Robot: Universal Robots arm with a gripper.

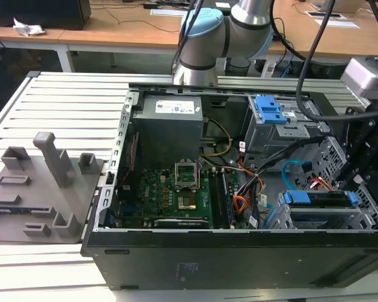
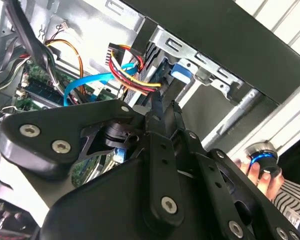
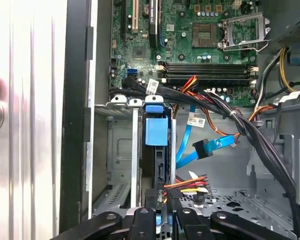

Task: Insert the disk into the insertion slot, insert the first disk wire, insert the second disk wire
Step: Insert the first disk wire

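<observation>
- The disk (image 3: 156, 132) sits on edge in the insertion slot (image 3: 121, 150), its blue carrier tab facing the motherboard (image 3: 205, 45)
- The tool (image 3: 162, 216) is at the disk's rear edge; the jaws stand narrow, part open at the multicoloured wire plug (image 3: 166, 189); in the second wrist view the fingertips (image 2: 156, 106) meet that plug
- The blue cable (image 3: 210, 146) lies loose beside the slot; its end is apart from the disk
- The computer case (image 1: 239, 258) rests on the slatted table (image 1: 57, 107)
</observation>
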